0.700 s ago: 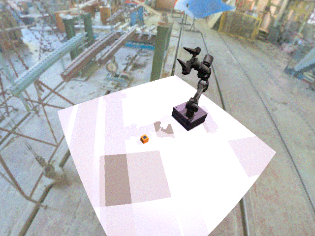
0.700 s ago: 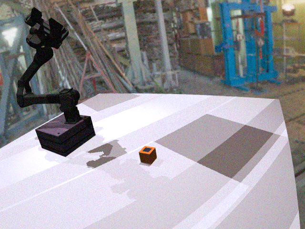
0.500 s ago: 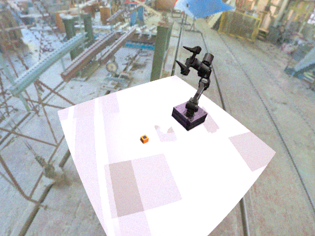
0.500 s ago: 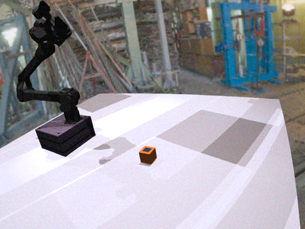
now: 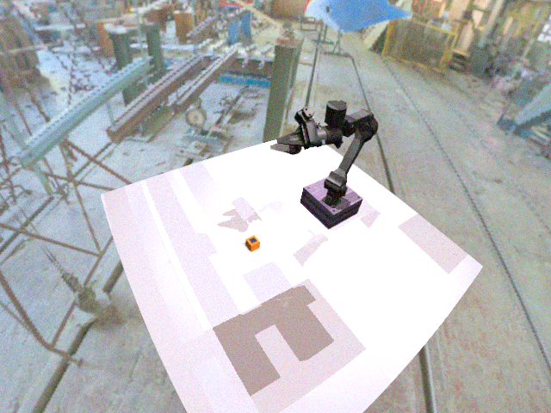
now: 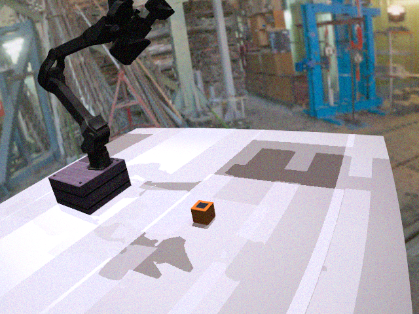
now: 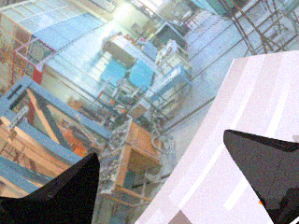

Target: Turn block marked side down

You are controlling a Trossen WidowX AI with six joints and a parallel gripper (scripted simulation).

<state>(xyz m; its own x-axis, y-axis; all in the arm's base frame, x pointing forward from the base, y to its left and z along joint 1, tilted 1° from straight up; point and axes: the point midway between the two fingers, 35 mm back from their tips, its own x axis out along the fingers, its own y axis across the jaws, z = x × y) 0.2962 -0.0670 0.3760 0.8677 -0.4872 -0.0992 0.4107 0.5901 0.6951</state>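
The block [image 5: 252,243] [image 6: 203,212] is a small orange cube resting flat on the table [image 5: 378,275] [image 6: 270,287] [image 7: 262,93]. Its marked side, with a dark square, faces up. My gripper [image 5: 275,144] [image 6: 162,27] [image 7: 163,148] is wide open with nothing between its fingers. It is high above the table and well away from the block. In the wrist view only a tiny orange speck shows at the edge of the right finger; the rest of the block is hidden or out of frame.
The arm stands on a dark purple box-shaped base [image 5: 329,213] [image 6: 89,199] on the table. Shadows of the arm and other dark patches lie across the table top. The table's far edge shows in the wrist view, with workshop clutter beyond it.
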